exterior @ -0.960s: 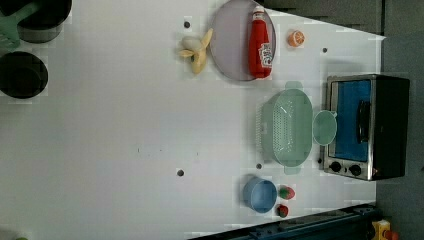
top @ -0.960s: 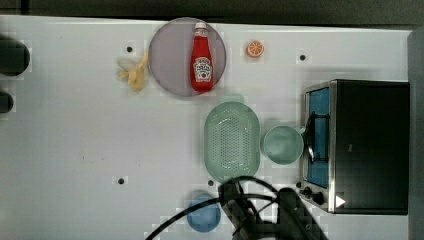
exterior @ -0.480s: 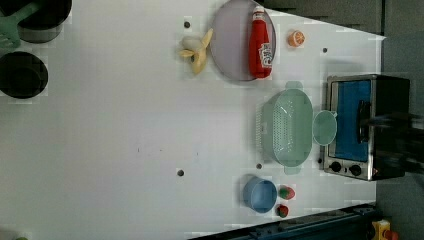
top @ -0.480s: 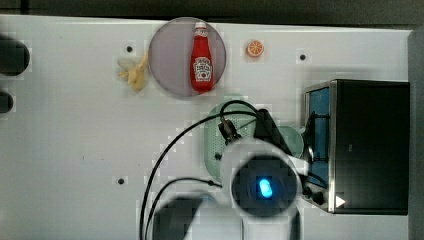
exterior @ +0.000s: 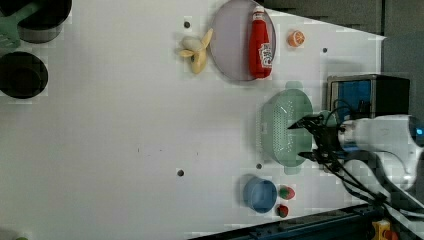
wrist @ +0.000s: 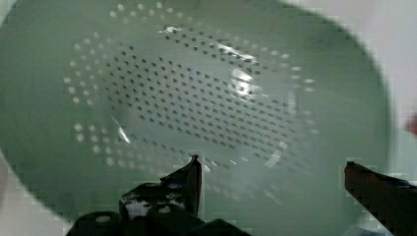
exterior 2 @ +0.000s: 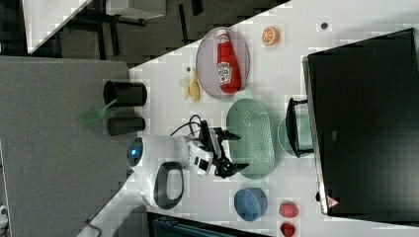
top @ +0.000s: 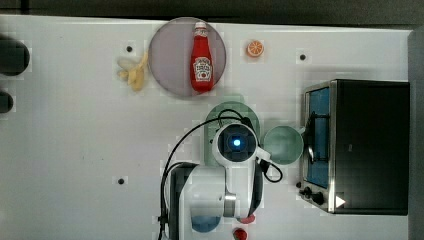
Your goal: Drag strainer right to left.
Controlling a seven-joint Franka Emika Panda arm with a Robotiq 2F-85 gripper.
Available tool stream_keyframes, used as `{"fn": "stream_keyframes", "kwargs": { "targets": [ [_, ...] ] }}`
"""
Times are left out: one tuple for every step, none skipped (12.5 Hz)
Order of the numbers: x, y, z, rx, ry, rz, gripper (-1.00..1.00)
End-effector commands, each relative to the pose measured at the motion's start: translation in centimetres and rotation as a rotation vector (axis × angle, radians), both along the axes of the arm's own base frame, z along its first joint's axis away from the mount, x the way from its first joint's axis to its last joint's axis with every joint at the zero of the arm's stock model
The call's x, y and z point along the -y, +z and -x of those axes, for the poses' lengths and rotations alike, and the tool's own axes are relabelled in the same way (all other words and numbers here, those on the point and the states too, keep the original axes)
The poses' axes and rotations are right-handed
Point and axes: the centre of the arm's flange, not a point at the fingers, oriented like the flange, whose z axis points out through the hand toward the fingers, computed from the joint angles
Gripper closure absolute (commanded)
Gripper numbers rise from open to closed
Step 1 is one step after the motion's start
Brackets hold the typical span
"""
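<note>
Hovering gripper point(wrist: 270, 167), jaws apart | over strainer point(exterior: 280, 127) | white table point(exterior: 125, 125)

Your white tabletop point(exterior: 100, 125) carries a pale green oval plastic strainer point(exterior: 280, 131), lilac round plate point(exterior: 231, 45), blue bowl point(exterior: 260, 194), toaster oven point(top: 367, 145).

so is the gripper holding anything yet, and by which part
Nothing is held: the gripper hangs open over the strainer, fingers apart.

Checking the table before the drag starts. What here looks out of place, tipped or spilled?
The ketchup bottle lies flat on the lilac plate instead of standing. Nothing looks spilled or broken, and the strainer sits level under the open gripper.
</note>
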Motion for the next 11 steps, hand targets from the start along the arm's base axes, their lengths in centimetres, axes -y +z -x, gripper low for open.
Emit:
{"fn": "stream_keyframes", "kwargs": {
  "targets": [
    [-0.9, 0.6, -2.6, 0.126, -0.174, 0.021, -1.00],
    [-1.2, -1.2, -2.6, 0.127, -0.228, 0.023, -1.00],
    [-1.7, -2.8, -2.6, 0.128, -0.251, 0.023, -1.00],
    [-2.3, -4.0, -2.6, 0.135, -0.254, 0.020, -1.00],
    [-2.6, -5.2, -2.4, 0.134, -0.250, 0.018, -1.00],
    [-2.9, -6.1, -2.4, 0.137, -0.246, 0.015, -1.00],
    [-2.9, -6.8, -2.3, 0.133, -0.244, 0.015, -1.00],
    [-3.1, -7.2, -2.2, 0.130, -0.240, 0.014, -1.00],
    [-3.4, -7.3, -2.2, 0.128, -0.243, 0.013, -1.00],
    [-3.9, -7.2, -2.3, 0.130, -0.249, 0.008, -1.00],
    [-4.7, -7.3, -2.2, 0.127, -0.265, 0.002, -1.00]
  ]
}}
